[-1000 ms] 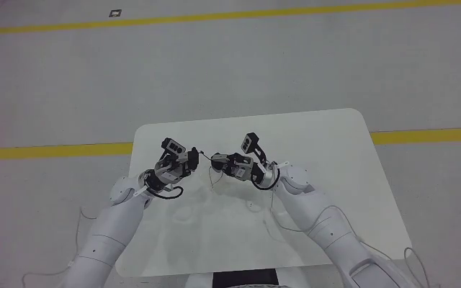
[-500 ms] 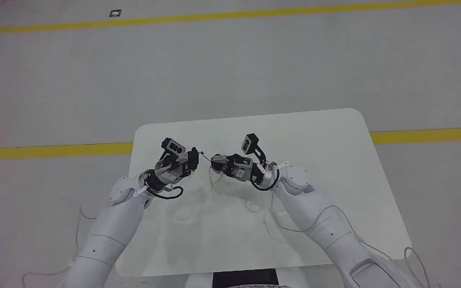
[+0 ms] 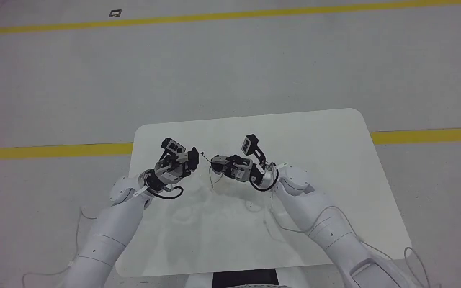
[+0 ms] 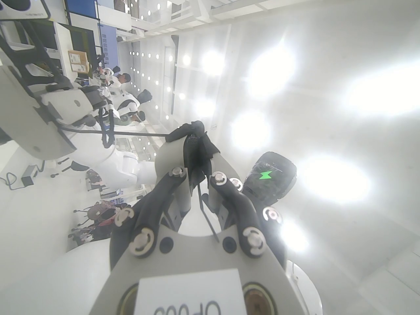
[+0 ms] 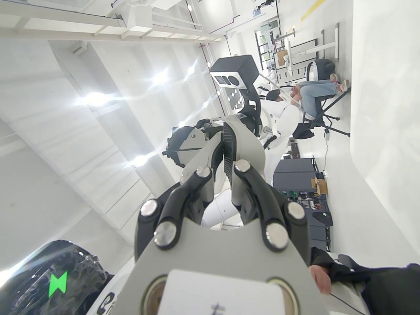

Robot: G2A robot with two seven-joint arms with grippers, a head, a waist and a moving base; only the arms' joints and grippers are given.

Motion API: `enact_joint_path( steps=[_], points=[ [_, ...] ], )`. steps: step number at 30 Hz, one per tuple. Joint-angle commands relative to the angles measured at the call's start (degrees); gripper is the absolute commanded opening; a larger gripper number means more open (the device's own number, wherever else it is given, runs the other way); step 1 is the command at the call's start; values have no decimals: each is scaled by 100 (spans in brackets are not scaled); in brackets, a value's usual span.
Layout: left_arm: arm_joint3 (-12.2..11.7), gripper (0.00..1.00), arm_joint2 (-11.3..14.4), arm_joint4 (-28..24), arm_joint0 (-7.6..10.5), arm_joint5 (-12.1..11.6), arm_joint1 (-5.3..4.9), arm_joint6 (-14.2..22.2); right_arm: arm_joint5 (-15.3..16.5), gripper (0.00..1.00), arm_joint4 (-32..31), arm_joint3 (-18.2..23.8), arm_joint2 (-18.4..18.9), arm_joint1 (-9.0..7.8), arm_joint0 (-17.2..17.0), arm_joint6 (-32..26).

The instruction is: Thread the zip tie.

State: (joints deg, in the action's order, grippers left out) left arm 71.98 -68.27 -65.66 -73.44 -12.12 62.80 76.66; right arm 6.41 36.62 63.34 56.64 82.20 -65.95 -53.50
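Likely step: feeding the zip tie (image 4: pixel 207 213) tip into its head, in the air above the table (image 3: pixel 324 144). Square tip to slot and creep in; don't let the strip bow.

Left gripper (image 4: pixel 195 139): jaws clamped tight on the tie.

Right gripper (image 5: pixel 226 139): jaws pressed nearly together, seemingly pinching the tie's other end.
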Motion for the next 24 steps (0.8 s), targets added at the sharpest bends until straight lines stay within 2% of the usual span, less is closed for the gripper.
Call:
enact_joint_path(
  steps=[1, 24],
  points=[
    [0, 0, 0, 0, 0, 0, 0, 0, 0, 0, -23, 3, -9, -1, 4, 18],
    [0, 0, 0, 0, 0, 0, 0, 0, 13, 0, -38, -80, -1, -32, -6, 83]
  ],
)
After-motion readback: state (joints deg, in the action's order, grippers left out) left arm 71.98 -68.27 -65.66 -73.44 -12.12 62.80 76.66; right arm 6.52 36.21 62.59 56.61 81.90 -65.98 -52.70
